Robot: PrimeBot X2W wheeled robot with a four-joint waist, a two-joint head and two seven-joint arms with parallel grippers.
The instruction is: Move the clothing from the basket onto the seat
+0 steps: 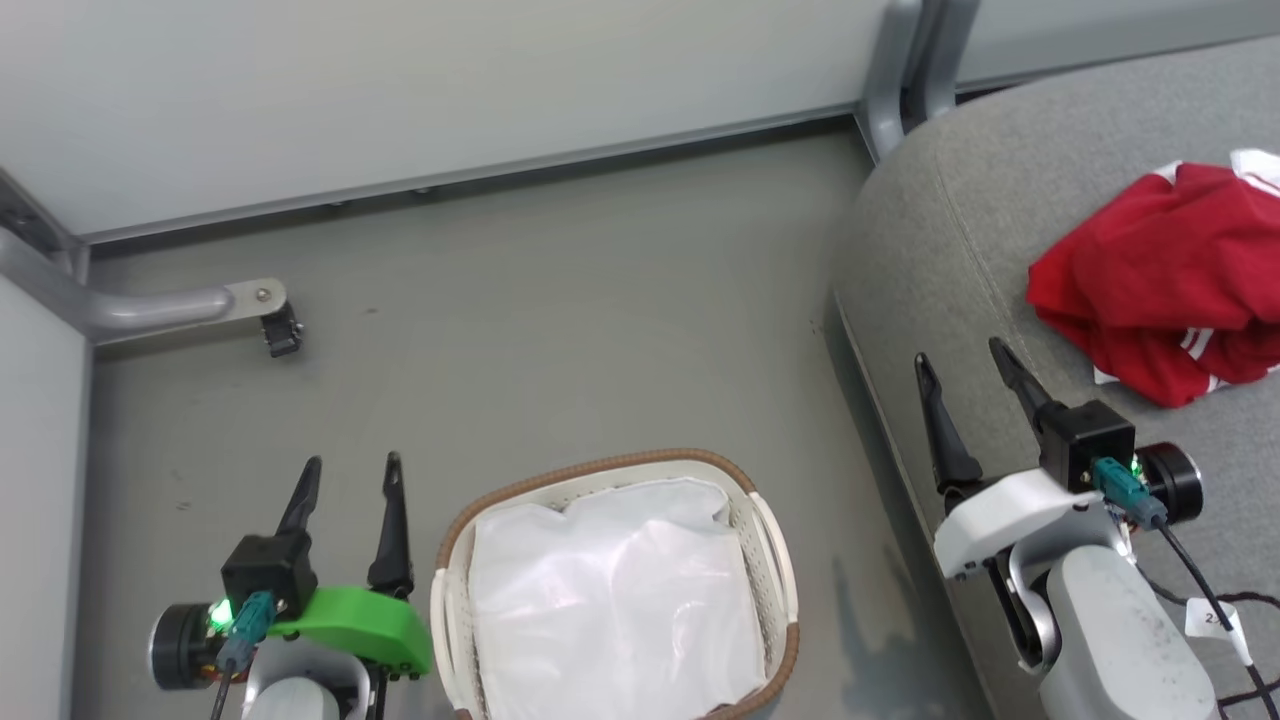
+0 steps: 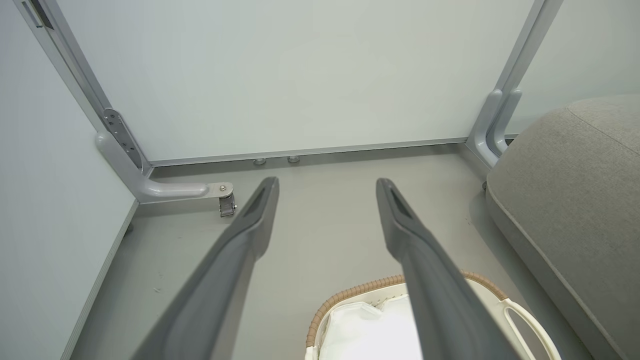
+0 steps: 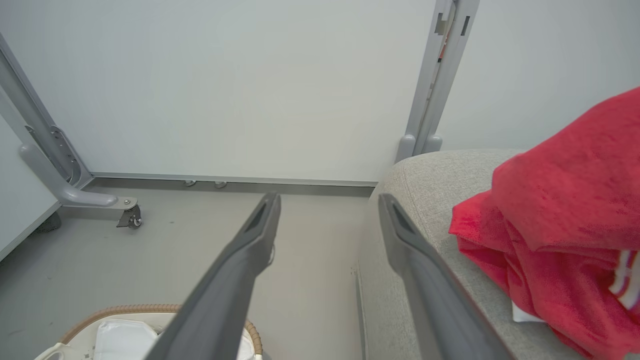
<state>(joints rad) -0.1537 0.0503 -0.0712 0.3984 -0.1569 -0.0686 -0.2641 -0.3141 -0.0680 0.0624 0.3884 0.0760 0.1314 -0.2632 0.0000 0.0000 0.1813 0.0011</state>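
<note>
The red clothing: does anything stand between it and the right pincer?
Nothing visible does. The right pincer, open, is at the edge of the seat; only bare upholstery separates it from the clothing, which already lies on the seat.

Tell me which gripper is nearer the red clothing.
Right. The right gripper is at the seat's edge, beside the clothing. The left gripper is on the basket's far side, over the floor.

One basket (image 1: 600, 465), one liner (image 1: 610, 590), one clothing heap (image 1: 1170, 280), one seat (image 1: 950, 230), two left fingers (image 1: 300, 500), two right fingers (image 1: 943, 430).
</note>
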